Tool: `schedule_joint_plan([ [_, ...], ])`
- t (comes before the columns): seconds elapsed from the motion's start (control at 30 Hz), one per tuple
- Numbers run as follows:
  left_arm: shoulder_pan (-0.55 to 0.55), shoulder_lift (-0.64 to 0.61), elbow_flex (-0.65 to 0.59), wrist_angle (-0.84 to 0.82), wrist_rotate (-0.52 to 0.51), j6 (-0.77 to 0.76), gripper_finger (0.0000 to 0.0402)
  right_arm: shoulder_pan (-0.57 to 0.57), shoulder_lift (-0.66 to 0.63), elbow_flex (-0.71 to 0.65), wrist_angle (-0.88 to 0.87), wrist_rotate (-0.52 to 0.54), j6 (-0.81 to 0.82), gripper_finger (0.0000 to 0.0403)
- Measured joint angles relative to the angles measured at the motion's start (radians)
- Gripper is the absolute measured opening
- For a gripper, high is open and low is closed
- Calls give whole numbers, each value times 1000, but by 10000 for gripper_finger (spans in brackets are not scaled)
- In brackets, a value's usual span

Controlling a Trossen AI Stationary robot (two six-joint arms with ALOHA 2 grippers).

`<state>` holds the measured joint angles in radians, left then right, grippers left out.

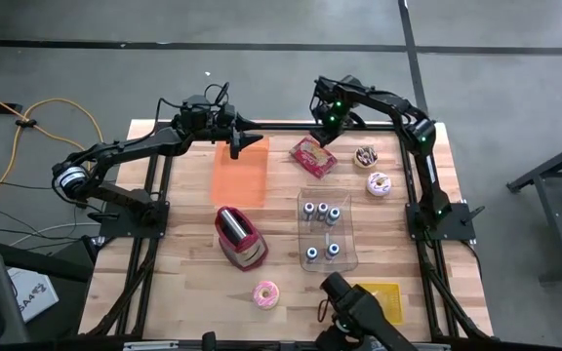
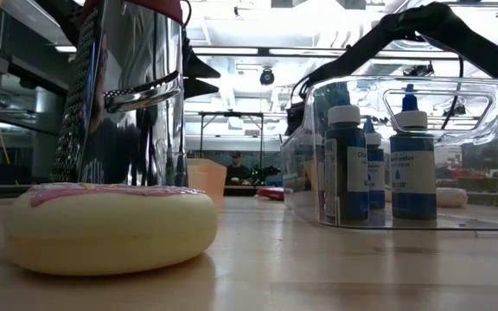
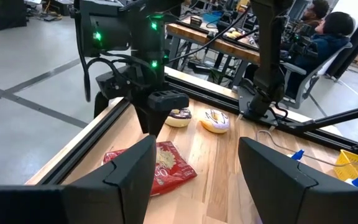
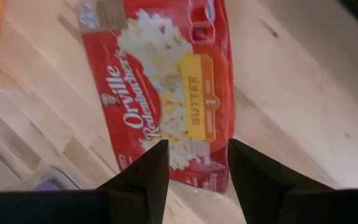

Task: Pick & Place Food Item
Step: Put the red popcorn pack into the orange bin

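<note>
A red bag of butter popcorn (image 4: 166, 87) lies flat on the wooden table (image 1: 281, 210) near its far edge, and shows too in the high view (image 1: 313, 156) and the left wrist view (image 3: 166, 165). My right gripper (image 4: 194, 163) hovers just above the bag, pointing steeply down, its fingers open over one end of it. In the left wrist view my right gripper (image 3: 156, 121) hangs clear of the bag. My left gripper (image 1: 250, 138) waits open and nearly level above the far end of an orange board (image 1: 239, 175), facing the bag.
A chocolate donut (image 1: 366, 156) and a pink-and-white donut (image 1: 379, 183) lie right of the bag. A clear bin of bottles (image 1: 325, 229) and a red-handled metal grater stand mid-table. A pink donut (image 1: 265, 293) and a yellow tray (image 1: 379, 292) sit near the front edge.
</note>
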<state>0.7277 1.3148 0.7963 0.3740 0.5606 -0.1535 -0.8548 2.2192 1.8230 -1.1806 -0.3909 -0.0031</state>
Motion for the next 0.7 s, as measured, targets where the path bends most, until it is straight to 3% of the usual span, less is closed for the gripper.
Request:
schedule_joint_plan([
  [0.3,0,0,0,0,0,0,223,44,0,46,106,65,26,150],
  [0.7,0,0,0,0,0,1,223,96,0,46,259,66,136,150],
])
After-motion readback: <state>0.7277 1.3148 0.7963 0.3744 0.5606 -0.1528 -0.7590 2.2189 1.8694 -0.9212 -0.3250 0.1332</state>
